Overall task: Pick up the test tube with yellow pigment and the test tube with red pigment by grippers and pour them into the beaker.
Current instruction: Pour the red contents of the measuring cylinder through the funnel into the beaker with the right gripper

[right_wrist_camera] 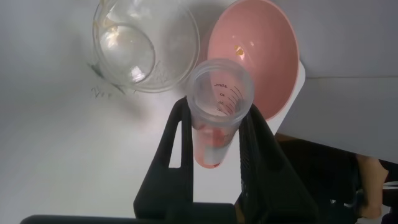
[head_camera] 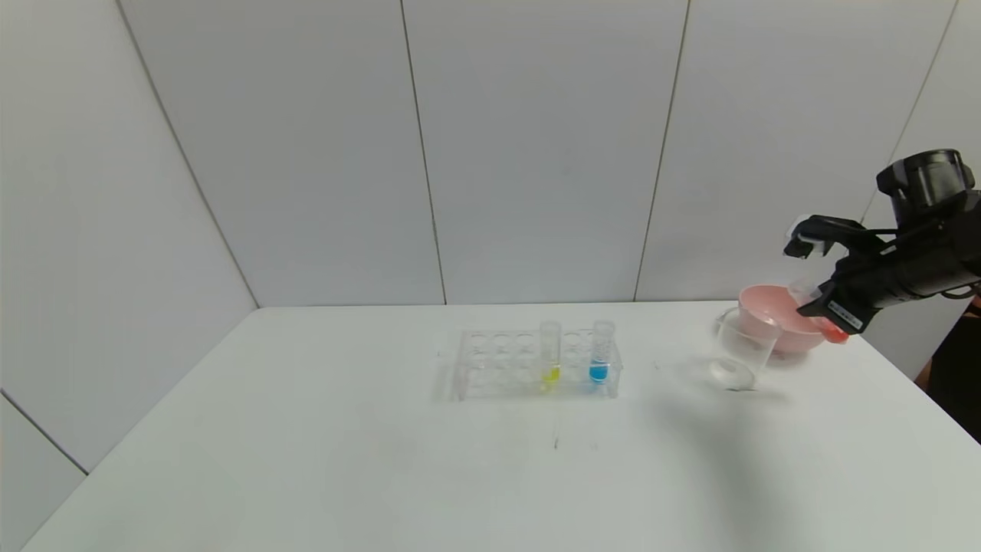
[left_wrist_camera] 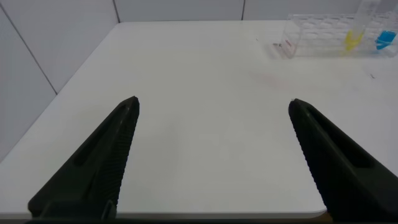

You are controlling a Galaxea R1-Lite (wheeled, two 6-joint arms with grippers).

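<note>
We see the right gripper (head_camera: pixel 824 310) raised over the far right part of the white table (head_camera: pixel 306 460), its two fingers (right_wrist_camera: pixel 180 149) pressed against the sides of the test tube with red pigment (right_wrist_camera: pixel 219 112), so it is pinching that tube. In the head view the tube lies tilted in the grip, its red-orange tip (head_camera: pixel 835 333) poking out on the near side of the fingers and its open mouth pointing up and away from them (in the right wrist view we look straight into that mouth, with printed markings on the glass). Just below and to the left of this gripper stands the beaker (head_camera: pixel 742 354), clear and upright on the table; the tube is not over its opening as far as we can tell. Directly behind the gripper, touching or nearly touching the beaker, sits a pink bowl (head_camera: pixel 770 318). Well off to the gripper's left, near the table's middle, is a clear tube rack (head_camera: pixel 529 366), where the test tube with yellow pigment (head_camera: pixel 550 354) stands upright in a slot, and a tube with blue liquid (head_camera: pixel 600 353) stands two slots nearer the gripper. The left gripper (left_wrist_camera: pixel 214 124) hovers over bare table with its fingers spread wide apart, holding nothing, the rack far ahead of it.
</note>
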